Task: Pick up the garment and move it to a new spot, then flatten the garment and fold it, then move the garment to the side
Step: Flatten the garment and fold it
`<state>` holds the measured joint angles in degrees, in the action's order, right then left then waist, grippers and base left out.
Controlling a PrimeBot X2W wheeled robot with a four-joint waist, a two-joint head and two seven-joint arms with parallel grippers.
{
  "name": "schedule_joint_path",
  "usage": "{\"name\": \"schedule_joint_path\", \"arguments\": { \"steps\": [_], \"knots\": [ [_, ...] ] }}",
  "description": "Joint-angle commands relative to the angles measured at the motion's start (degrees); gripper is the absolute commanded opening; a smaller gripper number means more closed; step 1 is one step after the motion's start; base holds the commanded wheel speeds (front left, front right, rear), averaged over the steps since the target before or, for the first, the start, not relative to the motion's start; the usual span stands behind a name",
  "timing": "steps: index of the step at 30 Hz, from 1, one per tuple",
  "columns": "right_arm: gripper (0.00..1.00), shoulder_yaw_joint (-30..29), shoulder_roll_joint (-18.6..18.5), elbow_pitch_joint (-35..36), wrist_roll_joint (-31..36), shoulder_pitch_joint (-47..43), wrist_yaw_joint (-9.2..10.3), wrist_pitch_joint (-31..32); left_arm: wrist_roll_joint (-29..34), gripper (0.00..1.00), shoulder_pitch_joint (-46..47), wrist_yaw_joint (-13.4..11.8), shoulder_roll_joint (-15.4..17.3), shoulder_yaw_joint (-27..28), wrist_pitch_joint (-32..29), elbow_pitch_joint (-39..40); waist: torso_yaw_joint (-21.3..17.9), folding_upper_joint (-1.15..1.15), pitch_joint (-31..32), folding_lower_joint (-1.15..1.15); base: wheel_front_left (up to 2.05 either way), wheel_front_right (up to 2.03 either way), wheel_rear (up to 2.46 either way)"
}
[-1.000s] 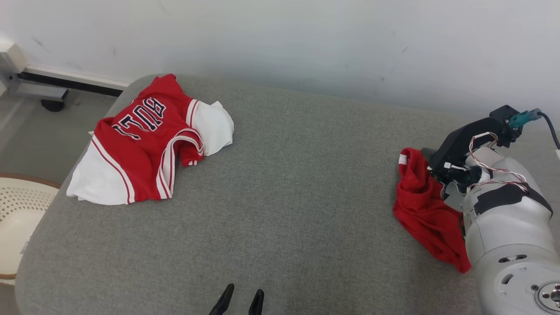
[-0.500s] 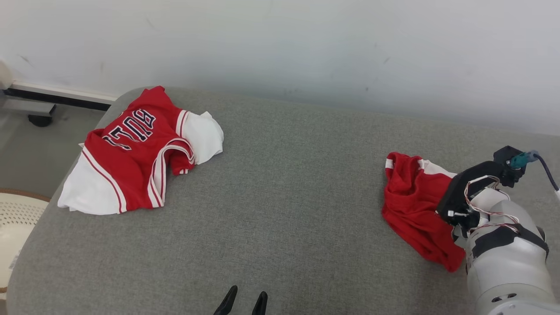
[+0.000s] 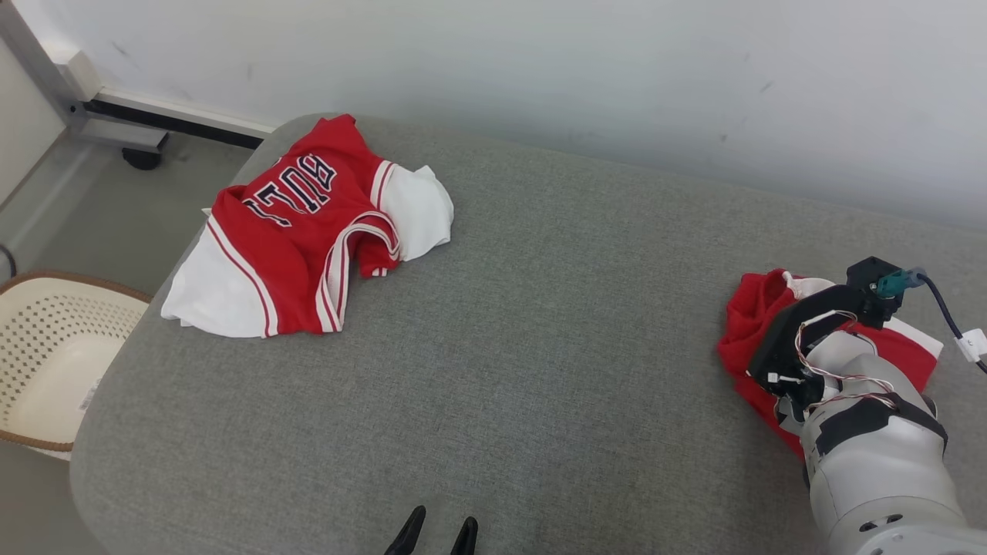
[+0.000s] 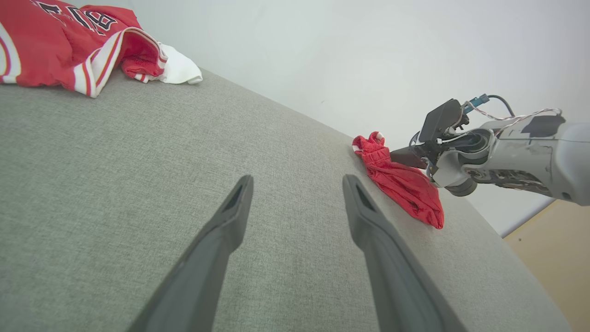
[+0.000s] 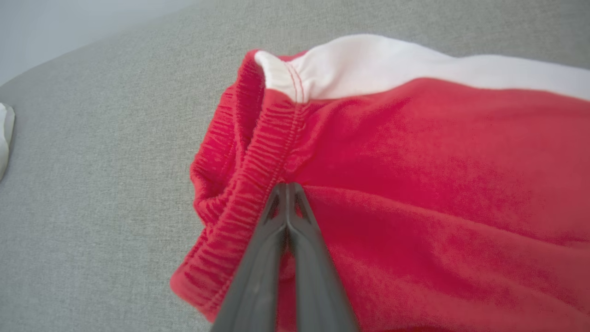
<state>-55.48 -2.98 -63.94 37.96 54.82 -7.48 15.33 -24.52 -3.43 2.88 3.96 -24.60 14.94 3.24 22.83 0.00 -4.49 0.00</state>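
The garment is a pair of red shorts [image 3: 742, 333] with a white side stripe, crumpled at the right end of the grey padded table [image 3: 540, 347]. My right gripper [image 5: 286, 189] is shut on the red cloth just below the elastic waistband [image 5: 258, 161]; in the left wrist view the right gripper [image 4: 397, 157] meets the shorts [image 4: 401, 184] from the right. In the head view the right wrist covers much of the shorts. My left gripper [image 4: 297, 177] stands open over bare table near the front edge, with nothing between its fingers, and its tips [image 3: 445, 515] show at the bottom.
A red and white jersey [image 3: 293, 231] with dark letters lies folded at the table's far left corner, also in the left wrist view [image 4: 55, 46]. A perforated cream basket [image 3: 38, 347] stands on the floor to the left. A white wall runs behind the table.
The right gripper has closed on the shorts, and more of their white stripe now shows. The head camera has shifted, so the whole picture has moved. The left gripper stays open.
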Motion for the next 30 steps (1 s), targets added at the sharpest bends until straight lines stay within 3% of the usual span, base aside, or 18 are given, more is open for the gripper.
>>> {"name": "schedule_joint_path", "arguments": {
  "steps": [1, 12, 20, 21, 22, 25, 30],
  "knots": [
    [0.00, 0.5, 0.2, 0.0, 0.4, 0.4, -0.02, -0.5, 0.1, 1.00, -0.1, 0.0, 0.1, -0.1, 0.3, -0.2, 1.2, 0.00, -0.8, 0.00, 0.00, 0.00, 0.00],
    [0.00, 2.1, 0.2, -2.4, 0.4, -0.4, -0.02, -0.9, 0.1, 1.00, 0.7, 0.0, -0.3, -0.4, 0.3, -0.6, 2.1, 0.00, -2.2, 0.00, 0.00, 0.00, 0.00],
    [0.00, 1.9, 0.2, -3.4, 0.4, 1.1, -0.02, -3.7, 0.6, 1.00, -0.1, -0.2, 0.0, 0.9, 0.3, -0.6, -0.9, 0.00, 1.3, 0.00, 0.00, 0.00, 0.00],
    [0.33, 2.7, 0.2, -3.5, 0.4, 0.9, -0.02, -3.8, 0.6, 1.00, -0.4, -0.2, 0.1, 1.0, 0.3, -0.7, -1.5, 0.00, 1.9, 0.00, 0.00, 0.00, 0.00],
    [1.00, 2.3, 0.2, -3.6, 0.4, 0.9, -0.02, -4.0, 0.6, 1.00, -0.7, -0.3, 0.2, 1.1, 0.3, -0.7, -2.1, 0.00, 2.7, 0.00, 0.00, 0.00, 0.00],
    [1.00, 2.2, 0.2, -5.2, 0.1, 1.5, -0.02, -6.4, 0.7, 1.00, -1.6, -0.5, 0.7, 1.6, 0.3, -0.6, -4.3, 0.00, 5.1, 0.00, 0.00, 0.00, 0.00],
    [1.00, 4.4, 0.2, -9.0, -1.1, 3.1, -0.02, -15.9, 0.8, 1.00, -2.5, -1.7, 1.4, 2.9, 0.3, 0.0, -7.9, 0.00, 7.8, 0.00, 0.00, 0.00, 0.00]
  ]
}}
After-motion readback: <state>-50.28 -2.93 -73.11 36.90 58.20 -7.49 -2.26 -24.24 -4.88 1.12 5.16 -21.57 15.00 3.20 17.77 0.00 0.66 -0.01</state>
